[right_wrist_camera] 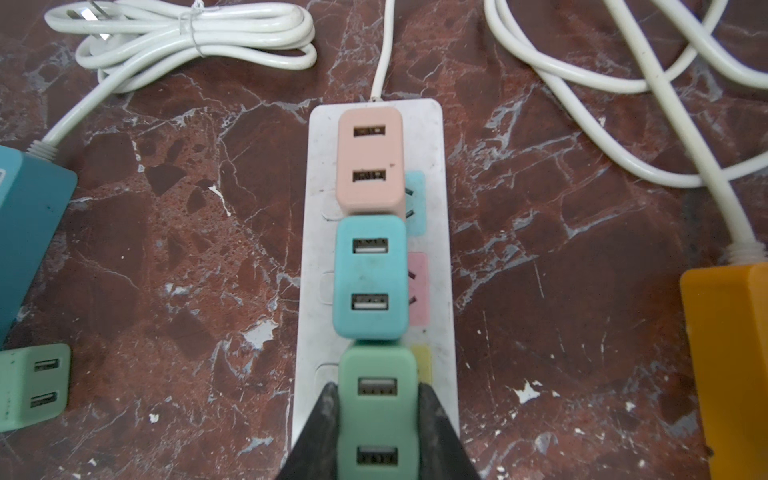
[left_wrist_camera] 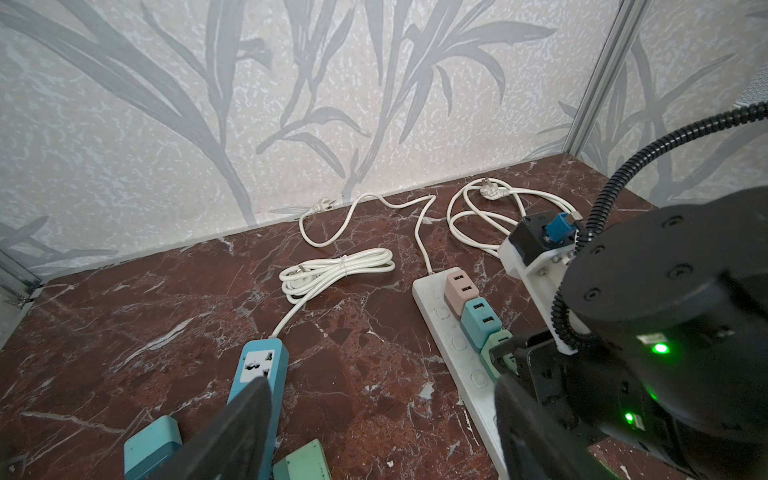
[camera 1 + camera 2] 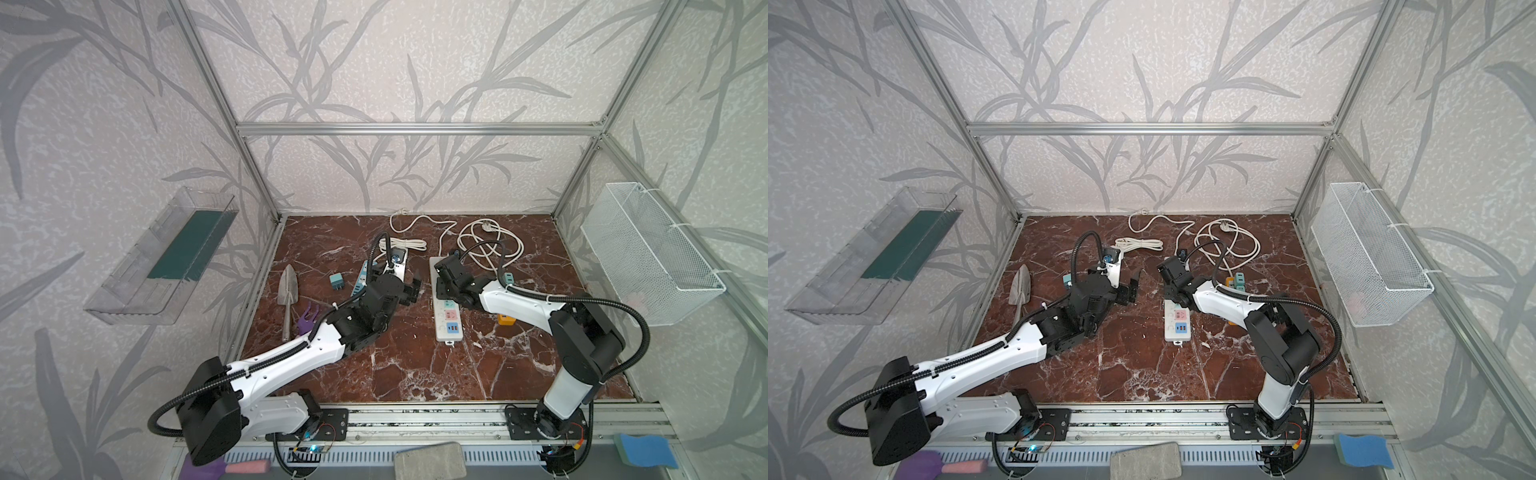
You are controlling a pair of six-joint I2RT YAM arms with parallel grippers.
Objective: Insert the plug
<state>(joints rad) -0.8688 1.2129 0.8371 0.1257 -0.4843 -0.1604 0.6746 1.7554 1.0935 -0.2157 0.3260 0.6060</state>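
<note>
No text can be read (blue power strip [image 2: 259,363] markings blurred).

The table [image 1: 166,249] looks like polished red-brown marble, veined white. The power strip [image 1: 440,216] is scuffed white plastic; the green plug [image 1: 376,415] is smooth matt plastic. The cords [image 1: 187,37] are glossy white. The trowel [image 3: 287,284] is dull metal, the basket [image 3: 648,253] white wire mesh.

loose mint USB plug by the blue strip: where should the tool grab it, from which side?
Grip the mint plug by its two long flat side walls, coming down onto its blank upper side, as the right tool is shut on the green plug over the white strip. Those walls look parallel; the blue strip lies close beside it, so from above looks clearest.
</note>
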